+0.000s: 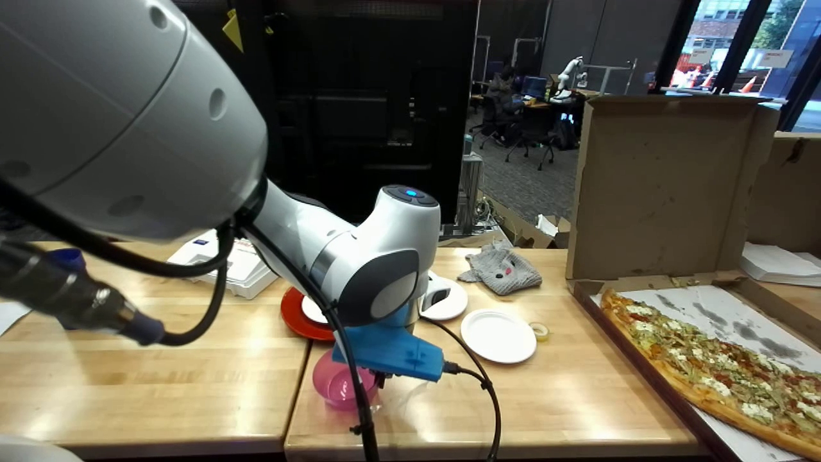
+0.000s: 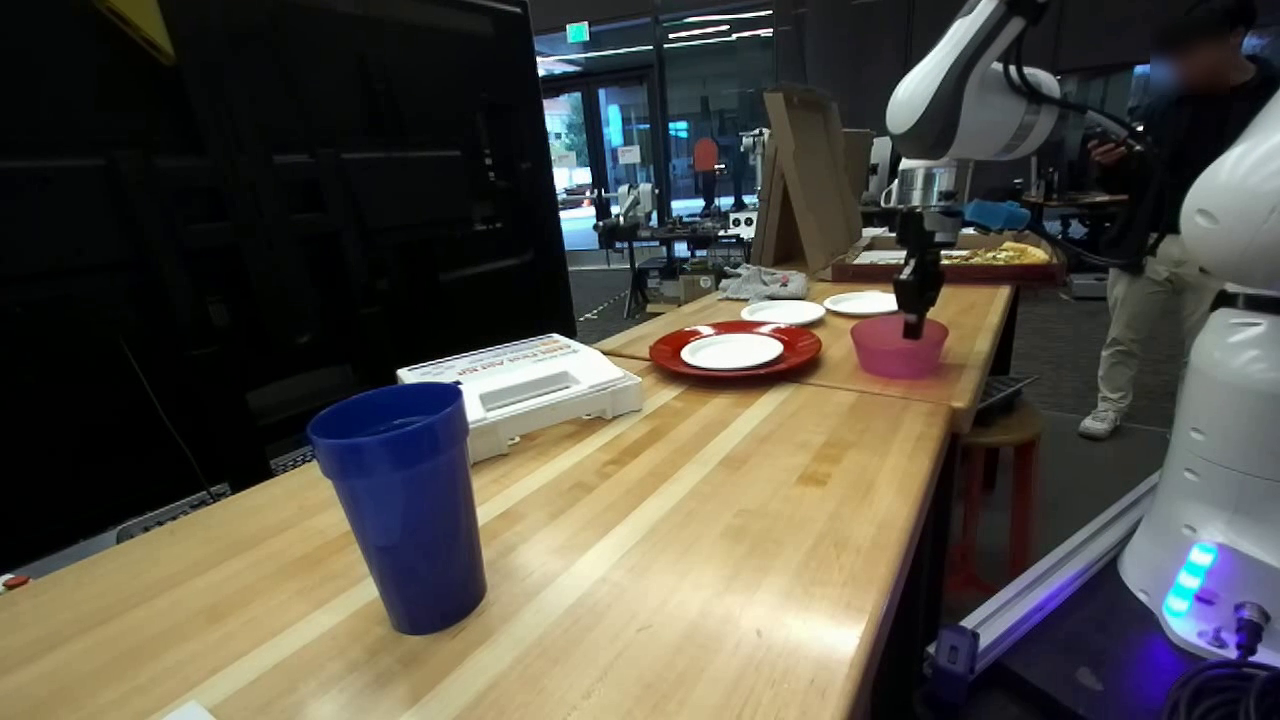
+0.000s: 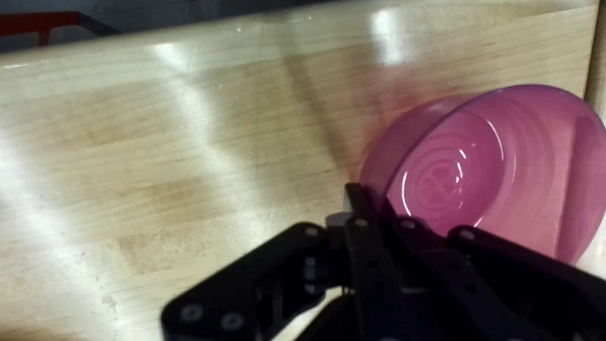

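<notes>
Gripper [image 3: 371,200] pinched on the wall of a pink bowl [image 3: 492,161], one finger outside, one inside. Bowl sits on the wooden table [image 1: 551,398], toward its near edge in an exterior view; there a red plate [image 1: 292,314] lies far and left of it, a round white plate [image 1: 499,337] far and right. Risks, as I judge them: hold is on one side only, so any lift could let the bowl tip or swing, its weight hanging off the rim; slick plastic could slide out if the bite is shallow, depth I cannot tell; too hard a squeeze could flex the wall; a low move far and left could knock the red plate. Materials: bowl translucent, glossy, walls flaring upward, clover-like motif moulded in the base. Table pale laminated strips, polished, throwing back light. Red plate wide, shiny, small white plate [image 2: 732,350] resting on it. Grey knitted piece [image 1: 503,269] farther off, nubbly, crumpled.
</notes>
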Robot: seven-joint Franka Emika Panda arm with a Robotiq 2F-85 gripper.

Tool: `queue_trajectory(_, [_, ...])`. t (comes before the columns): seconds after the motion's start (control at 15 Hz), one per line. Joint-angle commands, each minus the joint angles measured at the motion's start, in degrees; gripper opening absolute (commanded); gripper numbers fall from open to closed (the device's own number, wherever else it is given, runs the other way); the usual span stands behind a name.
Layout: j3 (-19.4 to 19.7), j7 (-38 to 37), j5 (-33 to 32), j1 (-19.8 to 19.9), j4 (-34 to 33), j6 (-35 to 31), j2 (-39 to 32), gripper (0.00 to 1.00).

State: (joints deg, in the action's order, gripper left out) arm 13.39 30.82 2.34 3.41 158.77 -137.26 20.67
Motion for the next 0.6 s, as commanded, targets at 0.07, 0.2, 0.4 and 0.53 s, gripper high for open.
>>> queue_trajectory(0.07, [-0.8, -2.1, -1.9, 0.7, 0.7, 1.1, 3.2, 0.01])
queue_trajectory(0.2, [-1.1, -2.8, -2.5, 0.8, 0.6, 1.9, 3.9, 0.01])
queue_trajectory(0.4, [-1.5, -3.9, -3.4, 0.9, 0.7, 3.2, 5.8, 0.01])
queue_trajectory(0.53, [-1.7, -4.4, -3.8, 0.9, 0.7, 4.1, 7.7, 0.01])
